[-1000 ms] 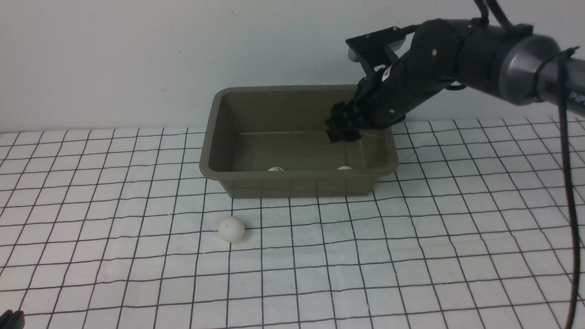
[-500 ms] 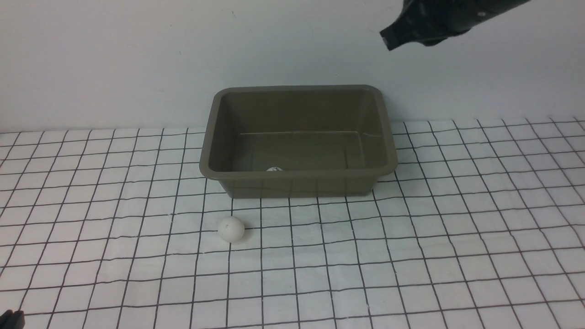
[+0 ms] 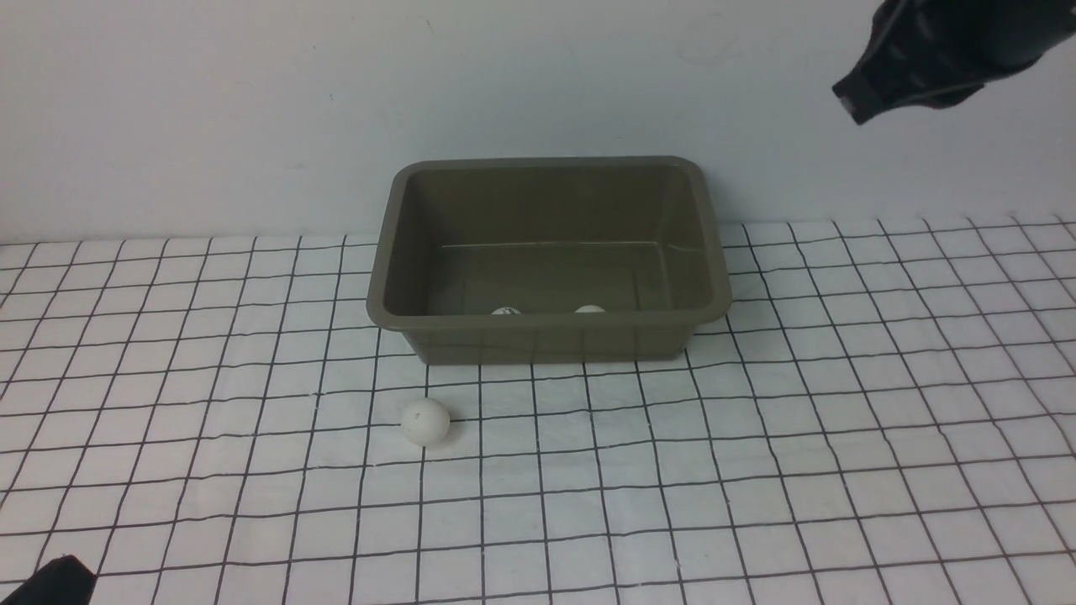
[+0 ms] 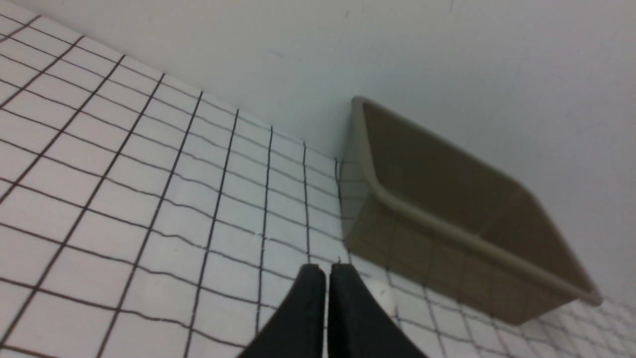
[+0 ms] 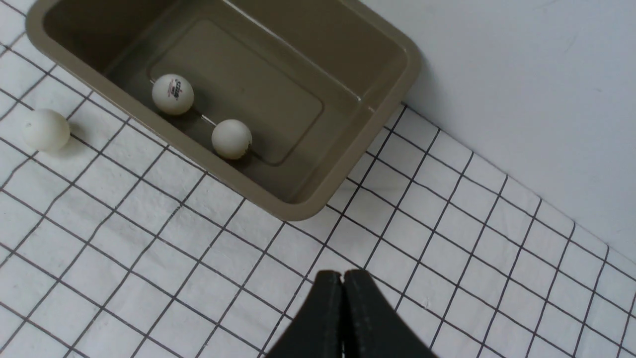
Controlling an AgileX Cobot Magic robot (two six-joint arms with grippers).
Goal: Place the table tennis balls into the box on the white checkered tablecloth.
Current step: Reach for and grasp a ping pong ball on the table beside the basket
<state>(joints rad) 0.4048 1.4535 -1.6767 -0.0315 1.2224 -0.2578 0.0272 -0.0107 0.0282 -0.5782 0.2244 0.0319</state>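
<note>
The olive-brown box [image 3: 382,294] stands on the white checkered tablecloth [image 3: 756,437] by the back wall. Two white table tennis balls [image 3: 506,311] [image 3: 590,309] lie inside it near its front wall; the right wrist view shows them too, one [image 5: 173,94] printed with a mark, one [image 5: 231,138] plain. The third ball [image 3: 425,421] lies on the cloth in front of the box's left corner. My right gripper [image 3: 851,102] is shut and empty, high up to the right of the box. My left gripper [image 4: 327,269] is shut and empty, low at the front left; the third ball [image 4: 385,296] peeks out beside its finger.
A plain white wall runs right behind the box. The cloth is slightly wrinkled in front of the box. My left gripper's tip [image 3: 50,584] shows at the bottom left corner of the front view.
My right arm has lifted out of the box and swung up and to the right. The ball it left has rolled leftward along the box's front wall. My left gripper has edged into view.
</note>
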